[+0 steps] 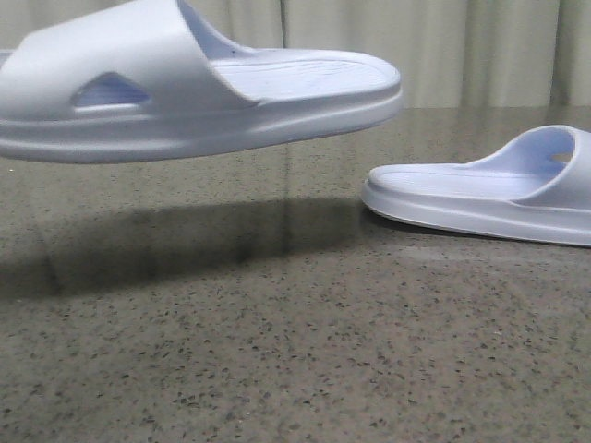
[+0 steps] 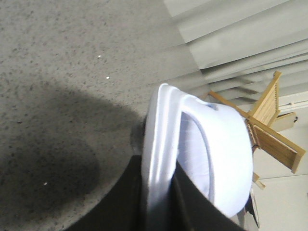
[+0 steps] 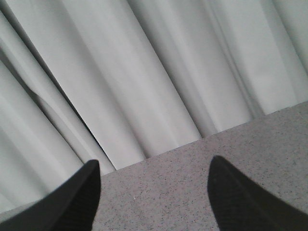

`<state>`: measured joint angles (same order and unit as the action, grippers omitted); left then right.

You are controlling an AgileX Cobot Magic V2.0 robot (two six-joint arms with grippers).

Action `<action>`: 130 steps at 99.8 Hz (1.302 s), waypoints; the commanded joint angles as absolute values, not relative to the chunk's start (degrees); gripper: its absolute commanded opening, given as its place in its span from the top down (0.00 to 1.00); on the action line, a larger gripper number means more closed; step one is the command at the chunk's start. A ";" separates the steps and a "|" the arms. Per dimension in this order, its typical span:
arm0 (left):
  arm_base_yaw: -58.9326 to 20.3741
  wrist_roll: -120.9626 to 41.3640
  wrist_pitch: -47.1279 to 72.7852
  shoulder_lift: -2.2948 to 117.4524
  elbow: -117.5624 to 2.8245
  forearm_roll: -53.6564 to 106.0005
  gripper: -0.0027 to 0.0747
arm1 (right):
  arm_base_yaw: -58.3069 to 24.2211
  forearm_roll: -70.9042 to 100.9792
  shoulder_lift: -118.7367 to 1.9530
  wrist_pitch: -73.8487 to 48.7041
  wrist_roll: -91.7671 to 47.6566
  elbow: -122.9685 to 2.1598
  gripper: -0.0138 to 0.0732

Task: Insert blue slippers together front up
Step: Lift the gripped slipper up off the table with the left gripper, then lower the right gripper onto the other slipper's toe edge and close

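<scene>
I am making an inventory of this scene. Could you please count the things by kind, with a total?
Blue slippers: 2, one lifted above the table, one lying on it
Wooden racks: 1
Total: 3

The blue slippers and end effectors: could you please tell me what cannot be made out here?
- Raised slipper: toe cut off by the front view's left edge.
- Resting slipper: front cut off by the right edge.
- Left end effector: fingertips dark and blurred on either side of the slipper's sole, left wrist view.
- Right end effector: sees neither slipper.
</scene>
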<state>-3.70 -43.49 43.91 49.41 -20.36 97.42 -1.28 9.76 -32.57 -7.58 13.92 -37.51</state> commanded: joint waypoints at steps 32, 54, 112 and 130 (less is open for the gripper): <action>-4.12 -41.97 49.17 46.35 -26.80 102.48 0.95 | -0.62 11.69 -33.07 -7.07 13.62 -39.59 0.36; -4.12 -41.97 47.85 46.35 -28.21 102.11 0.95 | 4.12 13.38 -33.07 -13.06 16.46 -39.59 0.36; -4.22 -41.97 46.23 46.35 -28.21 101.08 0.95 | 10.39 16.29 -33.07 -21.06 27.13 -30.01 0.37; -4.97 -41.97 45.37 46.35 -28.21 100.35 0.95 | 10.39 21.38 -33.07 -17.85 27.13 -25.69 0.37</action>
<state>-4.17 -42.29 44.17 46.78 -26.12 97.53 9.98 18.92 -32.57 -23.95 27.05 -25.68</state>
